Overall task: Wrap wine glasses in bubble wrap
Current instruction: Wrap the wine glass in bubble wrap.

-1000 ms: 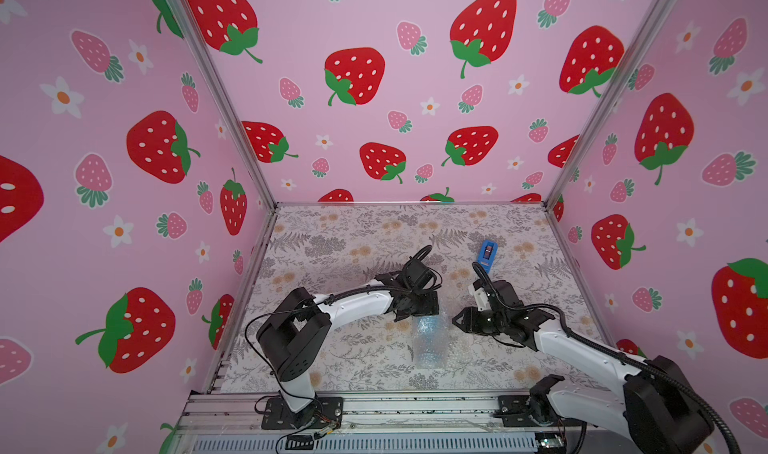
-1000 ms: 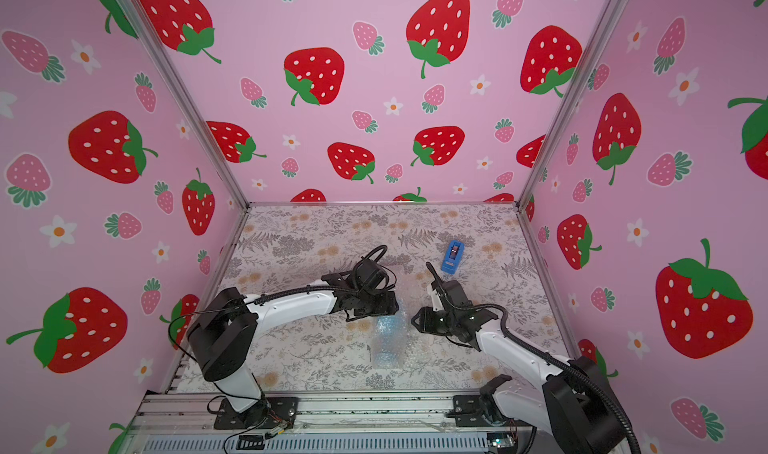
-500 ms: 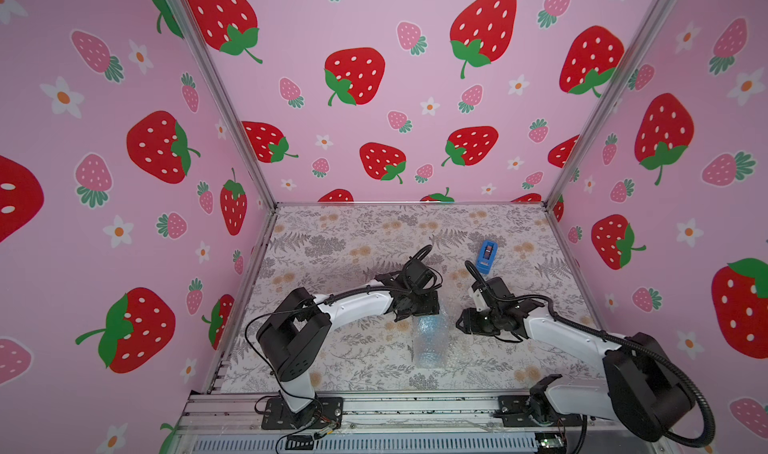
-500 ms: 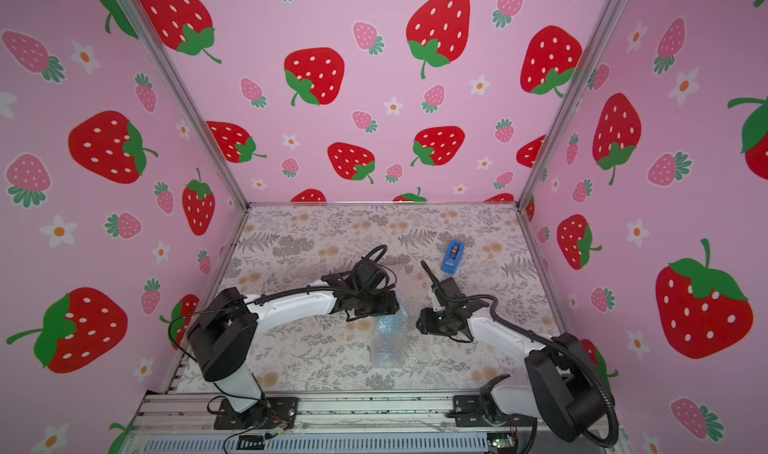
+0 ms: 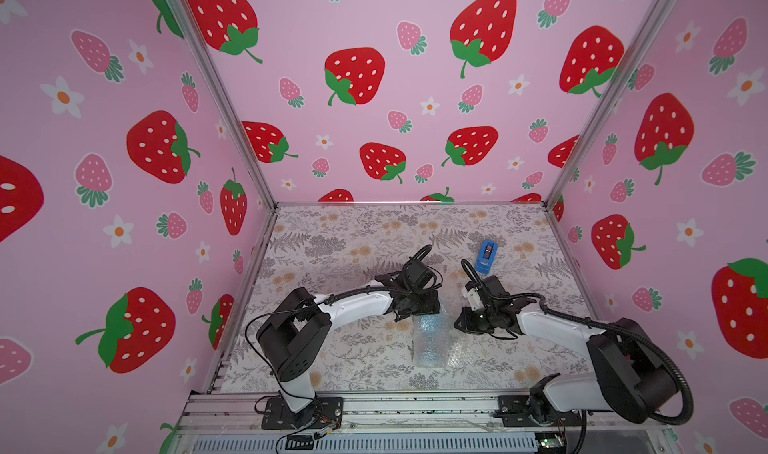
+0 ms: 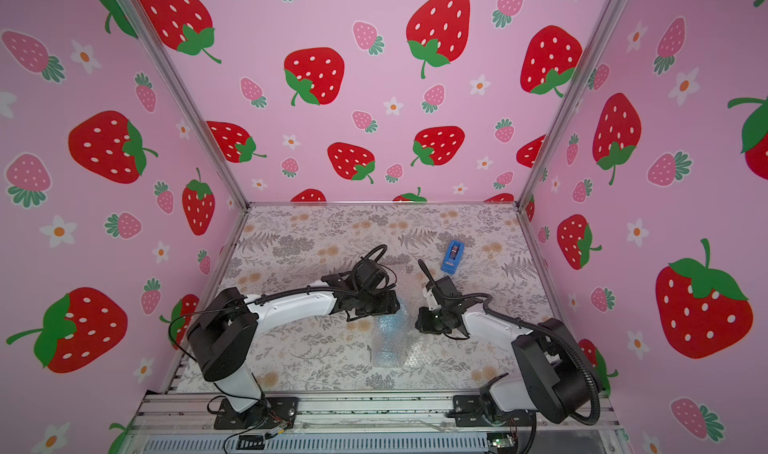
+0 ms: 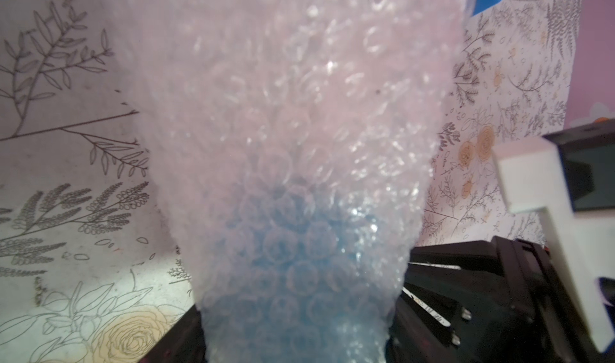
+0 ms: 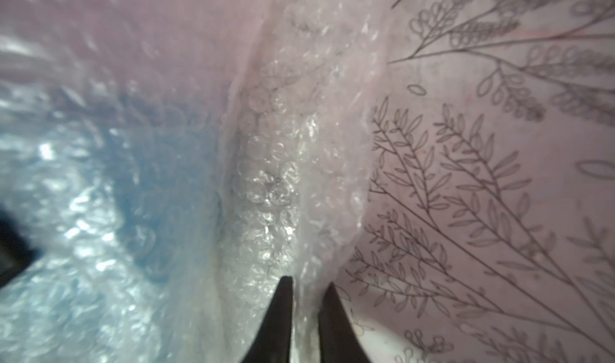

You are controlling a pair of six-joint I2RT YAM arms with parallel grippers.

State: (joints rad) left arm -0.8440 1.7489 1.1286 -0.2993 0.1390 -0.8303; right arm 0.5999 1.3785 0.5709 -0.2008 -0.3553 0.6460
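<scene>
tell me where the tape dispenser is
In both top views the tape dispenser lies right of centre on the table, just beyond the right arm.

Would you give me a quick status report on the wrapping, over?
Left gripper clamped around wrapped goblet. Right gripper pinching bubble wrap edge. Tape dispenser sits clear, nothing blocking.

Left arm (image 5: 357, 304) is reaching forward, low, elbow bent; left gripper (image 5: 422, 312) is clamping the wrapped wine glass (image 7: 293, 278), jaws standing wide. Right arm (image 5: 557, 327) is stretching in alongside, and right gripper (image 8: 306, 294) is pinching a bubble wrap (image 8: 283, 185) fold (fingertips nearly meeting). Both grippers are sitting near each other.
</scene>
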